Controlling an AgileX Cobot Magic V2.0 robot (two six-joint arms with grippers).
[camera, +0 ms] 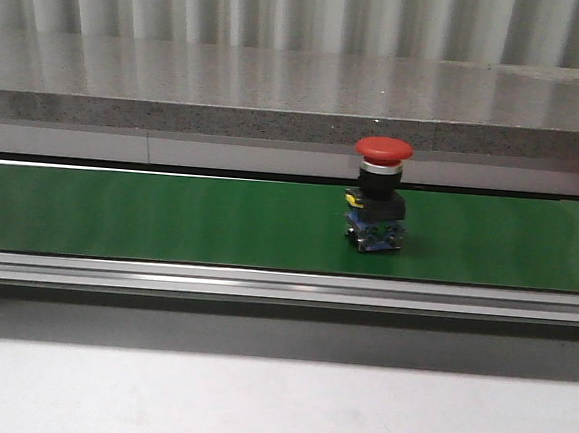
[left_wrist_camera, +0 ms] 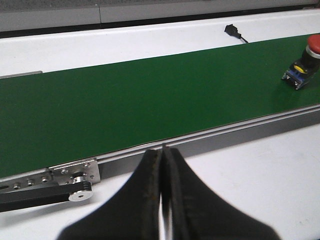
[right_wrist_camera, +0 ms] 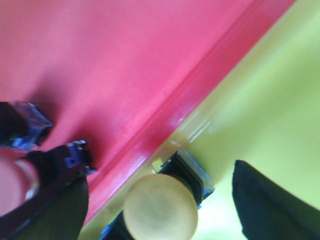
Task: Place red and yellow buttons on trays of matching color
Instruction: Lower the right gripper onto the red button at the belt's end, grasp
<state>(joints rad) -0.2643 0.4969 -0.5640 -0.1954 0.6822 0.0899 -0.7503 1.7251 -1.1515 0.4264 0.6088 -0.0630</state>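
Left end effector [left_wrist_camera: 162, 165] above white table [left_wrist_camera: 260, 180]

No legible text, label, brand, number or sign is found on any surface in the three views.

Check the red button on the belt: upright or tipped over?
Upright. In the front view the red button stands on its block base on the green belt, its mushroom cap on top.

Matt green belt [camera: 169, 217], brushed metal rail [camera: 264, 283], glossy plastic trays [right_wrist_camera: 125, 65]
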